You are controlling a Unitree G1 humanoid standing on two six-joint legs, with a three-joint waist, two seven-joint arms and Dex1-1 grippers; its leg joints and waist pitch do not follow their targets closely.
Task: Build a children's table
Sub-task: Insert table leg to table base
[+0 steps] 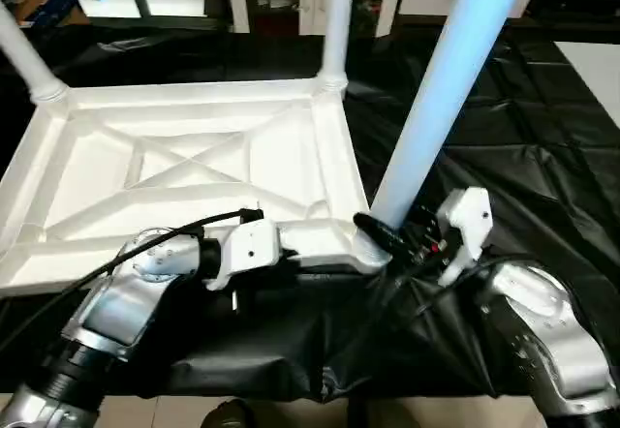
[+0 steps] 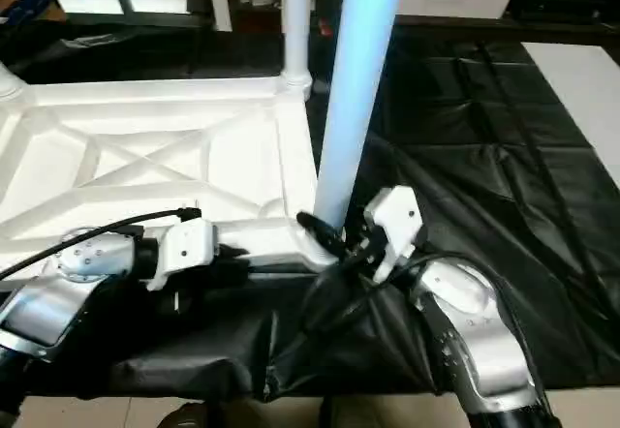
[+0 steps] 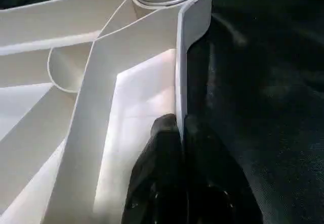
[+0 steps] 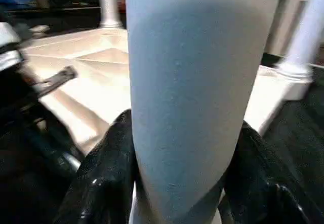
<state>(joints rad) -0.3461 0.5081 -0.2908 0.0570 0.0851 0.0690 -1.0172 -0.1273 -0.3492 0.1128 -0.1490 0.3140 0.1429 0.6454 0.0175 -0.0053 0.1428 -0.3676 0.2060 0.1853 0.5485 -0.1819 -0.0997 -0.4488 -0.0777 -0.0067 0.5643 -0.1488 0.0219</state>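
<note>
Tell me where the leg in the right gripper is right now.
The leg stands tilted at the tabletop's near right corner, clamped low down by the right gripper.

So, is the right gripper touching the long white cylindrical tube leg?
Touching. The right wrist view shows both black fingers pressed against the sides of the tube leg, no gap.

No legible text, label, brand or number on any surface. Tabletop [image 1: 184, 171] underside carries none.

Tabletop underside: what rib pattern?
White X-shaped ribs across the tabletop, clearest in the left eye view.
</note>
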